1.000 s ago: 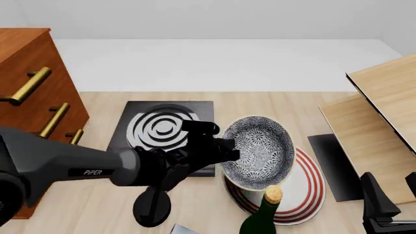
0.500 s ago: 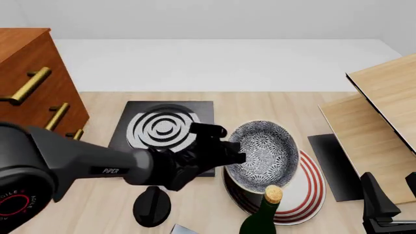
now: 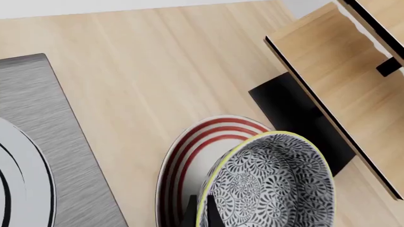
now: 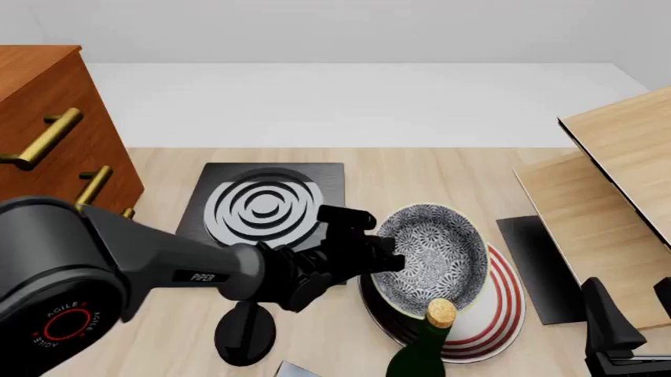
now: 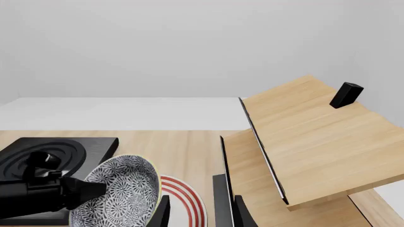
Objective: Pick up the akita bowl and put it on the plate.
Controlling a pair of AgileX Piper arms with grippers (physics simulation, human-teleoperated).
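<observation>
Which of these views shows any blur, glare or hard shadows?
None shows blur or glare: front view is sharp, evenly lit, with a soft dark shadow under the bowl on the plate; left wrist view is crisp, the bowl's pattern clear; right wrist view is flat-lit against a plain grey backdrop.

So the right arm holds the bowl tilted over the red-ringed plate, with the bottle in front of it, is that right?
Not quite: the left arm holds it. The front view shows the left gripper on the rim of the bowl, which hangs tilted over the plate, with the bottle in front. The right gripper is apart from it.
</observation>
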